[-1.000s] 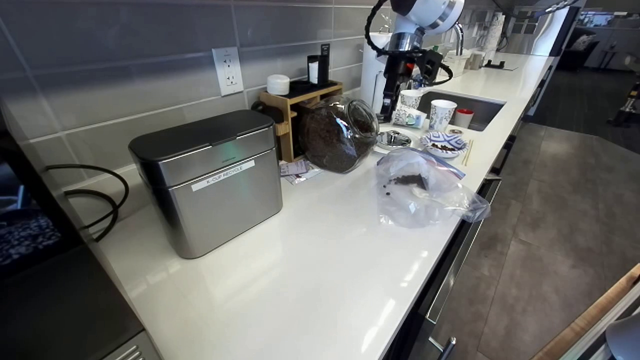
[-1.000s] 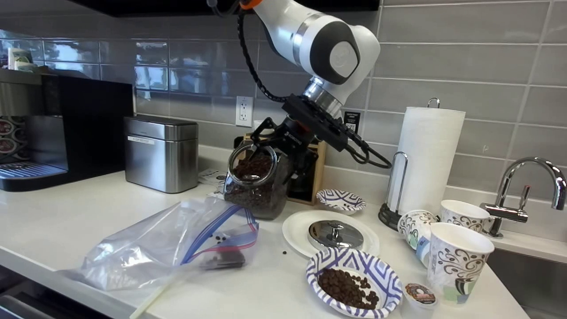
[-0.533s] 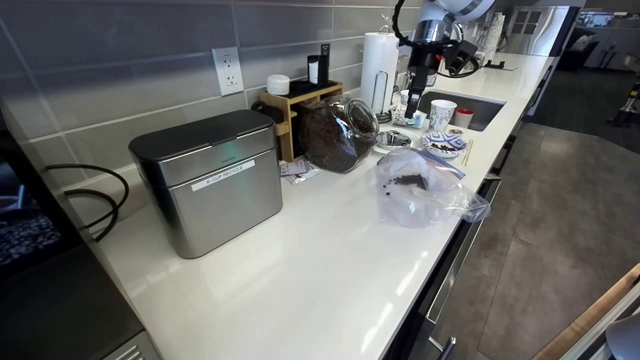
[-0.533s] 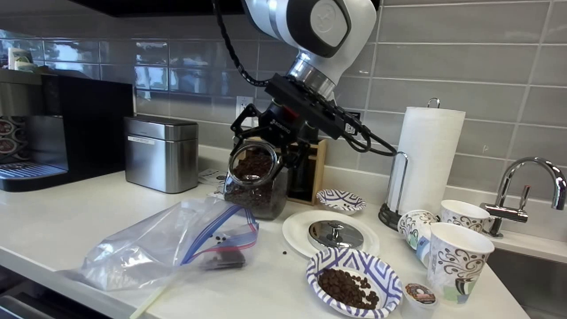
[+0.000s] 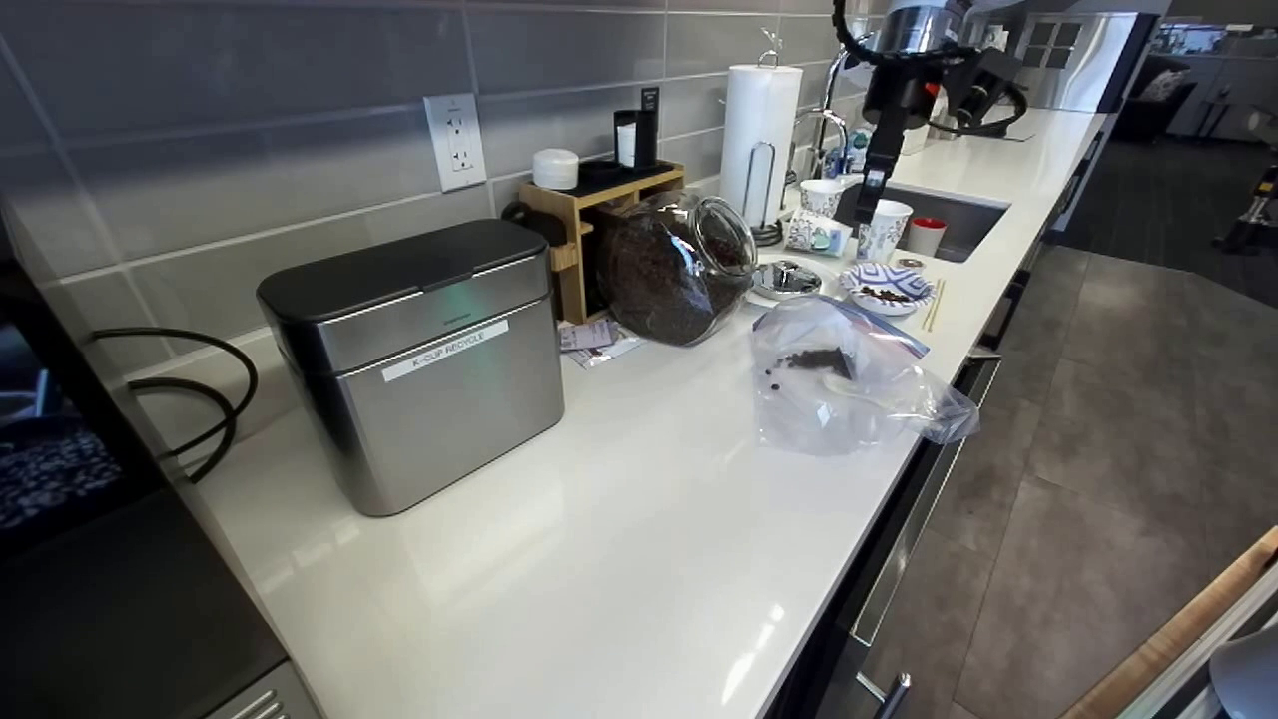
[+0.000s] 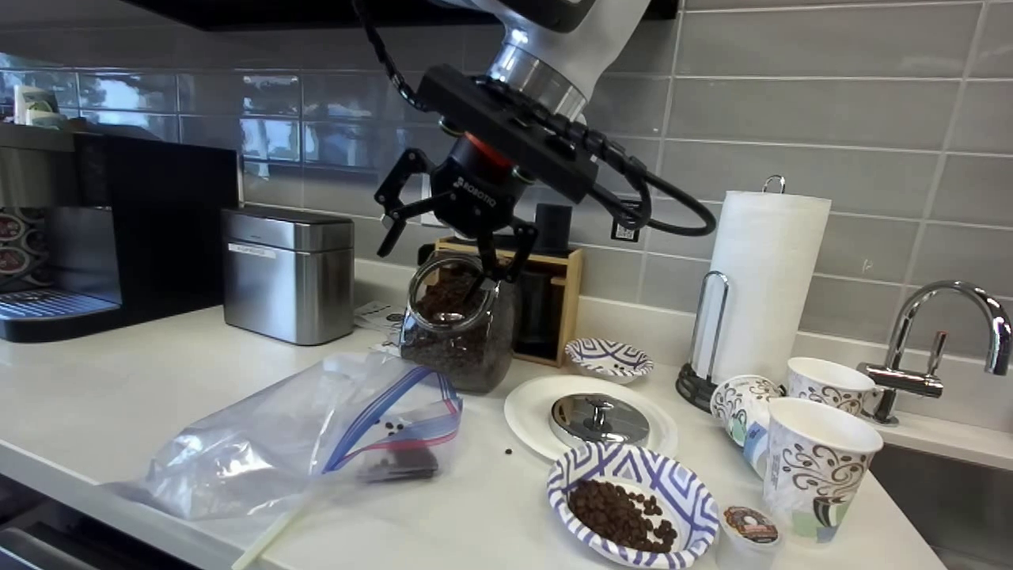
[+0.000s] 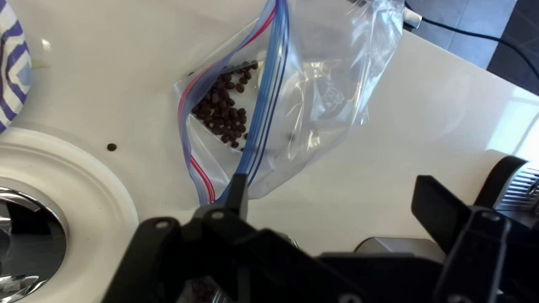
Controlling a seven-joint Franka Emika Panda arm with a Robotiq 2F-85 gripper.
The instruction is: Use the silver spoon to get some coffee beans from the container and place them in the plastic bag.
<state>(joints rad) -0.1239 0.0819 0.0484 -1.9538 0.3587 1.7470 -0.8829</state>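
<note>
- Hand (image 7: 330, 189): up above the table (image 7: 126, 75), released, fingers wide apart w/ only air btwn.
- Plastic bag (image 7: 324, 105): lying on table, clear & crinkly, mouth gaping, w/ blue + pink zip strips. In an exterior view its tail end sticks out past table edge.
- Coffee beans (image 7: 221, 111): dark clump inside bag nr its mouth, few strays beside the clump.
- One loose bean (image 7: 111, 147) on table, btwn bag & white plate (image 7: 105, 185).
- Glass jar (image 6: 467, 356): dark coffee beans inside, mouth turned to plate side; mostly hidden by hand in wrist view.
- Plate carries shiny metal lid (image 6: 599, 423).
- Blue/white bowl (image 6: 582, 467): more coffee beans in it, just beside plate.
- Small pod (image 6: 750, 526) w/ printed top: nr that bowl.
- 2nd bowl (image 6: 605, 351), same pattern: btwn plate & wooden rack (image 6: 575, 317).
- Paper cups (image 6: 819, 467) nr sink (image 6: 934, 491), 1 tipped on its side.
- Paper towel roll (image 6: 768, 293): upright.
- Grey metal box (image 6: 289, 277): label reads "K-CUP RECYCLE".
</note>
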